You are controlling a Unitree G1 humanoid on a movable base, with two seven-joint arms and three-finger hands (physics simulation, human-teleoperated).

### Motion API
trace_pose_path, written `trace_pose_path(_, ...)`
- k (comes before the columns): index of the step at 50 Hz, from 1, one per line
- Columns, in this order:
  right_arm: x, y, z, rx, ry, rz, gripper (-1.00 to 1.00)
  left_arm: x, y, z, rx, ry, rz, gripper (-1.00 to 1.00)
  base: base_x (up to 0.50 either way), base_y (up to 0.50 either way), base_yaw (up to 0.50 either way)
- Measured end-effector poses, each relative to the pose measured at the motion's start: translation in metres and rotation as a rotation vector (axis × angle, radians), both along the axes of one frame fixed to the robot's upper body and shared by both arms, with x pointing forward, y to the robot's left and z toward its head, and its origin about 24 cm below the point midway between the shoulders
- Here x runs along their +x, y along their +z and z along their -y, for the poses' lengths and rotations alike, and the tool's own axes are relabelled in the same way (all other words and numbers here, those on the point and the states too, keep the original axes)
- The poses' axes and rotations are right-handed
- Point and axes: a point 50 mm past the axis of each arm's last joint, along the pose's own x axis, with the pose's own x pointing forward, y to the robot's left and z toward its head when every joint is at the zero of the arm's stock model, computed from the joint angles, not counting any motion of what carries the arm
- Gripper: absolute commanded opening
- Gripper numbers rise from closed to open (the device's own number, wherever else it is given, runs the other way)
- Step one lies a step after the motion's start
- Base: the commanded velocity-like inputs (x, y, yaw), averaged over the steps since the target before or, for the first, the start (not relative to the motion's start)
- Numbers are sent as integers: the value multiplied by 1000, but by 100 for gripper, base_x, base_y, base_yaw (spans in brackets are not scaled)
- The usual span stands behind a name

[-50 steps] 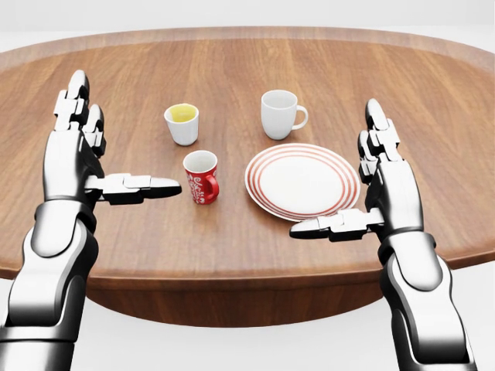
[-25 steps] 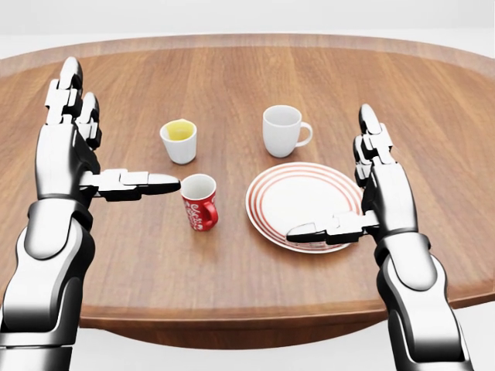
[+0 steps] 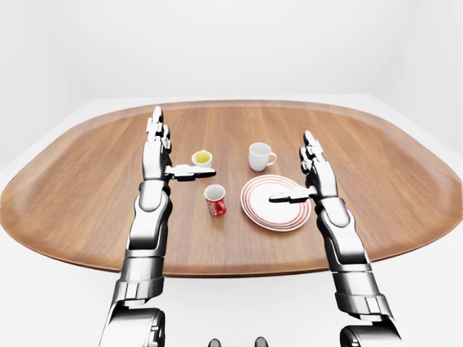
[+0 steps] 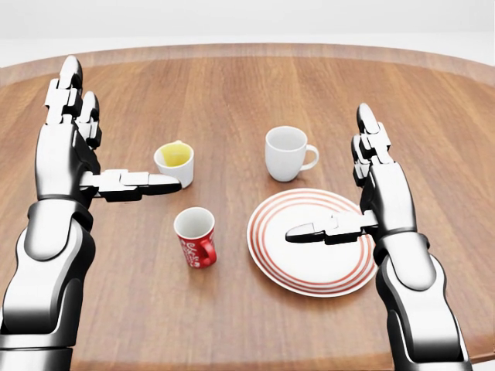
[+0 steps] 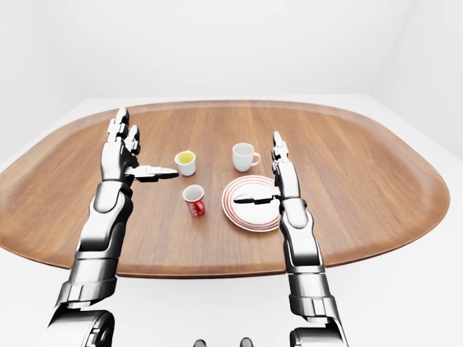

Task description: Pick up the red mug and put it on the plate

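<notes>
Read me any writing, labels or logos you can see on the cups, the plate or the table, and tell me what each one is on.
Red mug: white lettering on its side, too small and blurred to read.
Plate: red rings only, no text.
White mug: no text visible.
Small white cup with yellow inside: no text visible.
Table: plain wood grain, no text.

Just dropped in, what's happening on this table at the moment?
Nothing is held yet. The red mug stands upright on the table, beside the empty striped plate. The left hand hovers open, up and left of the mug, and the right hand hangs open over the plate's right edge.
</notes>
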Motion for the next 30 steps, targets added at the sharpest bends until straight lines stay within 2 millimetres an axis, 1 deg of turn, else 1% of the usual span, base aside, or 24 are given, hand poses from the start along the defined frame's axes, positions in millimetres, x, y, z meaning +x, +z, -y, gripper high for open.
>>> trace_pose_path(30, 1, -2, -2, -4, 5, -9, 100, 0, 1, -1, 2, 3, 5, 100, 28, 0, 0)
